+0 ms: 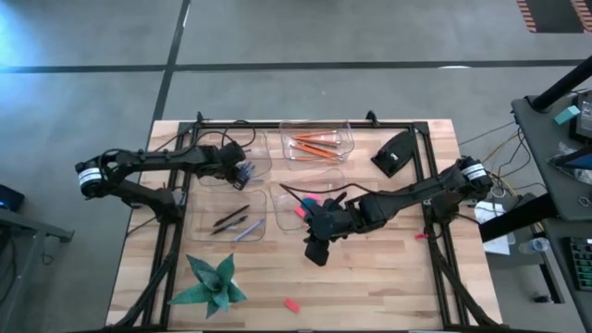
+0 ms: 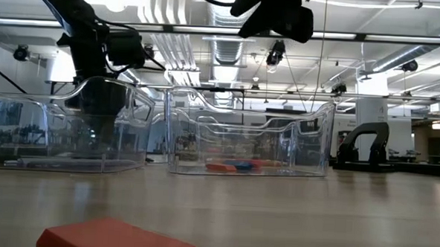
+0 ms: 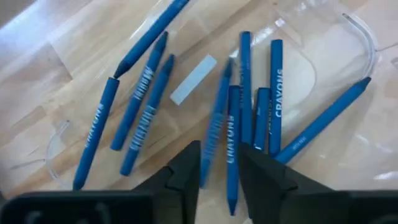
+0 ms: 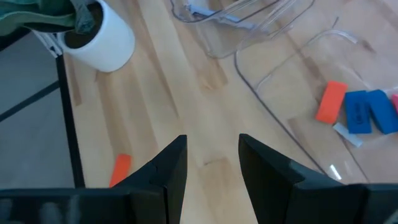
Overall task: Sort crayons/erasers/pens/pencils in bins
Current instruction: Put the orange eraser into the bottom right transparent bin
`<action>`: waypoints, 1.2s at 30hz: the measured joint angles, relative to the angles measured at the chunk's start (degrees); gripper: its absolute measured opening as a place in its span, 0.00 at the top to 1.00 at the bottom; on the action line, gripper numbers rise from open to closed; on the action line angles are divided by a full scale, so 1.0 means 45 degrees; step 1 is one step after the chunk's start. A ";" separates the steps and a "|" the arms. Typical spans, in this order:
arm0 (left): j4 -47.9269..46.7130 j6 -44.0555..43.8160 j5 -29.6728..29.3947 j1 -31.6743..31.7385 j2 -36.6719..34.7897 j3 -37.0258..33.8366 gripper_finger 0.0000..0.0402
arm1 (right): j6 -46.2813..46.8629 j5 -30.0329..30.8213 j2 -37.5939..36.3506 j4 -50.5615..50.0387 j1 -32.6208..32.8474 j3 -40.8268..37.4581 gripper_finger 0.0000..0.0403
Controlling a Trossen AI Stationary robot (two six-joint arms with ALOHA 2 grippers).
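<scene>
Over the crayons [image 3: 249, 106] bin [image 1: 262, 159], left gripper [image 3: 219, 171] fingers seem slightly parted, empty.

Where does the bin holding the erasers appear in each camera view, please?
High view: the eraser bin sits at the table's centre, under the right arm.
Low view: centre, behind bare tabletop.
Left wrist view: not in it; that view shows crayons.
Right wrist view: at the right edge.
Shared landmark: the erasers inside it.
</scene>
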 joint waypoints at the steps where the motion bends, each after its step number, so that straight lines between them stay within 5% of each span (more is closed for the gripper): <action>1: 0.0018 -0.0009 -0.0013 0.0000 -0.0018 0.0000 0.76 | 0.0001 0.0000 -0.0001 0.0048 0.0049 0.0000 0.67; 9: -0.0113 0.0020 0.0028 0.0005 -0.0091 0.0605 0.68 | 0.0182 -0.0005 -0.0010 0.0066 0.0156 0.0000 0.67; 22: -0.0658 0.0011 0.2573 -0.0696 -0.2341 0.3804 0.68 | 0.1570 0.0598 -0.0010 0.0476 0.1187 -0.0005 0.67; 36: 0.0728 -0.3335 0.3875 -0.5557 -0.4387 0.4745 0.68 | 0.4880 0.2797 0.2472 0.4228 0.3780 0.0076 0.67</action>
